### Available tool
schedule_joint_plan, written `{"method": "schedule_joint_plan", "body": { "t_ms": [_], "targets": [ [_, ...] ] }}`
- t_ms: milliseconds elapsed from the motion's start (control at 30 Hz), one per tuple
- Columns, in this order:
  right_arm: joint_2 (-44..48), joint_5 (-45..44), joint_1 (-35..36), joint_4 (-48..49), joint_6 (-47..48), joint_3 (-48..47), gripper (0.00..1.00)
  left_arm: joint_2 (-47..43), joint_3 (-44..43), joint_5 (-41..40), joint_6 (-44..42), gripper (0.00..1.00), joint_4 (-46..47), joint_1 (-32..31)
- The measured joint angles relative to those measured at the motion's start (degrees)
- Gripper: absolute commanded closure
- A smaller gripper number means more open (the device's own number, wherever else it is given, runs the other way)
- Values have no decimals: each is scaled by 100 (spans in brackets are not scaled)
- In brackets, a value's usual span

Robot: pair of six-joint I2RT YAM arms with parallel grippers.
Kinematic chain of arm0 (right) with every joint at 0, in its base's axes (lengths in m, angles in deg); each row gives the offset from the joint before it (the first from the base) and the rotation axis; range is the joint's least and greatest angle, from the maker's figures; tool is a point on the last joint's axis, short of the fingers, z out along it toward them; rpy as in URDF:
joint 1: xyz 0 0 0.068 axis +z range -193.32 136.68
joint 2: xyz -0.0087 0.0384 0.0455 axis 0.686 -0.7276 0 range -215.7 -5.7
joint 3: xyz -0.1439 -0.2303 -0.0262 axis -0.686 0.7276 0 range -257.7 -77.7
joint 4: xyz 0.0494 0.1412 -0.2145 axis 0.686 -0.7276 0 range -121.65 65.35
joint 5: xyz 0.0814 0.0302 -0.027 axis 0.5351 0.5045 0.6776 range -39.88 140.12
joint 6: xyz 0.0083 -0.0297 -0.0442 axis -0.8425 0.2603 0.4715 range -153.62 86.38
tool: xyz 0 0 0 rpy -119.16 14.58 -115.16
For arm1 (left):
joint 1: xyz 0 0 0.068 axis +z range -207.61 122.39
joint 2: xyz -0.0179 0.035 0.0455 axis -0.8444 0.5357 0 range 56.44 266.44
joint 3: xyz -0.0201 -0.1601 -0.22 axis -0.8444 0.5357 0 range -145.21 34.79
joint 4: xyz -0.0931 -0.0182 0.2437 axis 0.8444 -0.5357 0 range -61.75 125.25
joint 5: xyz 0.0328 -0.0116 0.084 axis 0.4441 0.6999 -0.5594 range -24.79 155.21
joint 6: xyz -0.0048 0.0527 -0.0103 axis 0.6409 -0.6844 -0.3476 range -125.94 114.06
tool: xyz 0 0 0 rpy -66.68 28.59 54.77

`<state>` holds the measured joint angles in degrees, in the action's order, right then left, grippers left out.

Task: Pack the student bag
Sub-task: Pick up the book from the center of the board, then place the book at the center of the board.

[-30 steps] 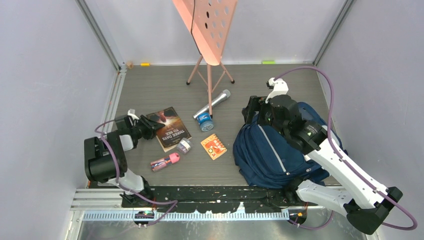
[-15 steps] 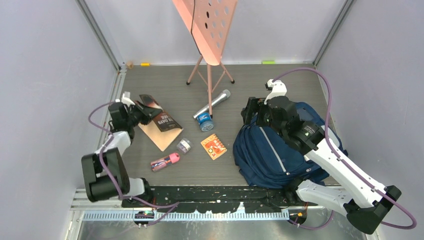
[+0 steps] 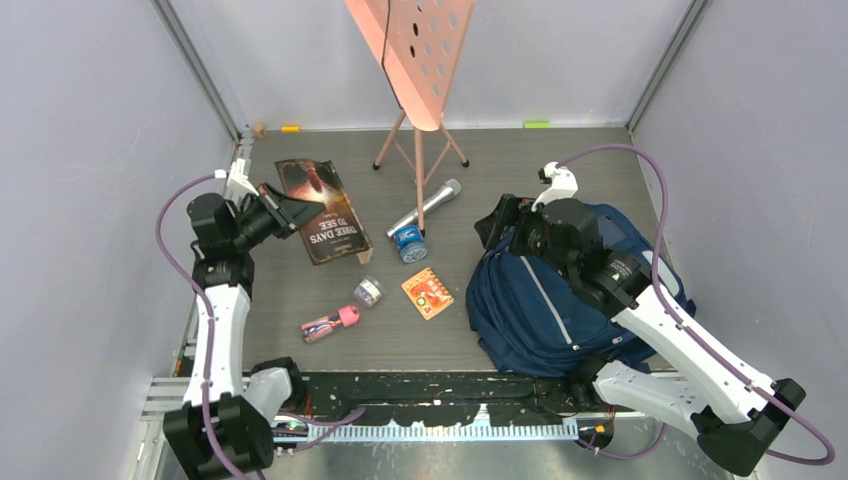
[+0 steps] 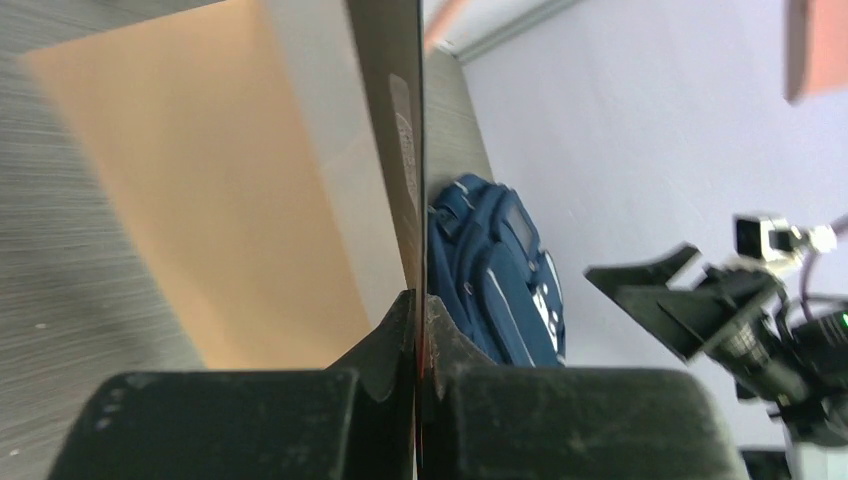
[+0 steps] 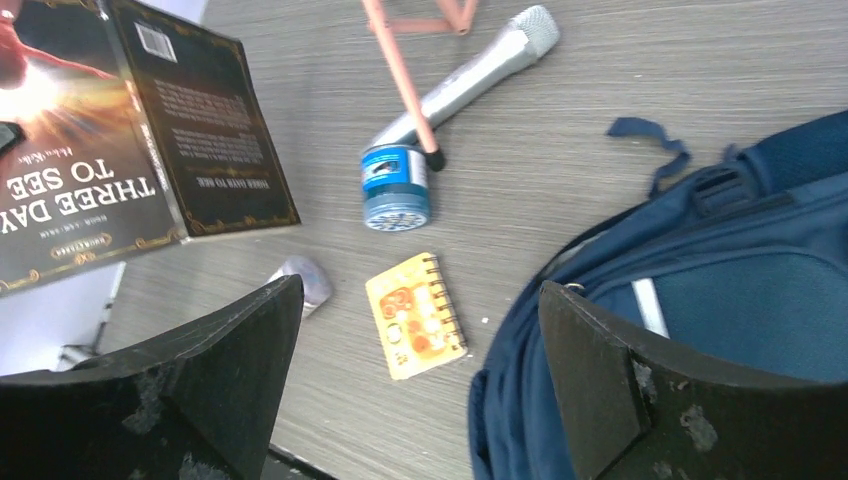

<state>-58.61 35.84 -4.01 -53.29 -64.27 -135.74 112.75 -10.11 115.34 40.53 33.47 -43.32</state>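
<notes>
Bag: large navy blue fabric backpack [image 3: 540, 300], lying by the near right corner of the grey table [image 3: 300, 150].
Left gripper [image 4: 418, 305]: clenched on dark paperback book [image 3: 325, 205], at left edge.
Right gripper [image 3: 497, 222]: spread wide, grasping nothing, over the backpack's far end.

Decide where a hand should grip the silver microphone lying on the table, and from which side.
Probably the slim handle of the microphone, just below its head, coming from above and squeezing across its length. It lies flat, and the stand leg and blue tin crowd its lower end.
</notes>
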Motion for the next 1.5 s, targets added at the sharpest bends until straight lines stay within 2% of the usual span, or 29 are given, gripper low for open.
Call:
{"method": "schedule_joint_plan", "body": {
  "t_ms": [233,467,633,833,1033,1267,1500],
  "targets": [
    [-74,595,90,529,-529,223,7,-675,-155,133,42,100,-341,-929],
    [17,662,236,562,-750,278,7,-846,-160,-426,225,100,-557,-2363],
    [170,667,258,396,-767,286,7,-826,-22,-979,411,100,-326,-3182],
    [258,557,258,109,-767,476,7,-382,341,-1565,575,100,236,-4183],
    [339,428,258,-199,-767,560,7,643,367,-1937,592,100,839,-5274],
    [382,367,258,-350,-767,697,7,1510,367,-2090,612,100,1606,-5912],
    [350,214,264,-439,-745,861,8,1670,752,-2317,605,100,2389,-5971]
  ]
}}
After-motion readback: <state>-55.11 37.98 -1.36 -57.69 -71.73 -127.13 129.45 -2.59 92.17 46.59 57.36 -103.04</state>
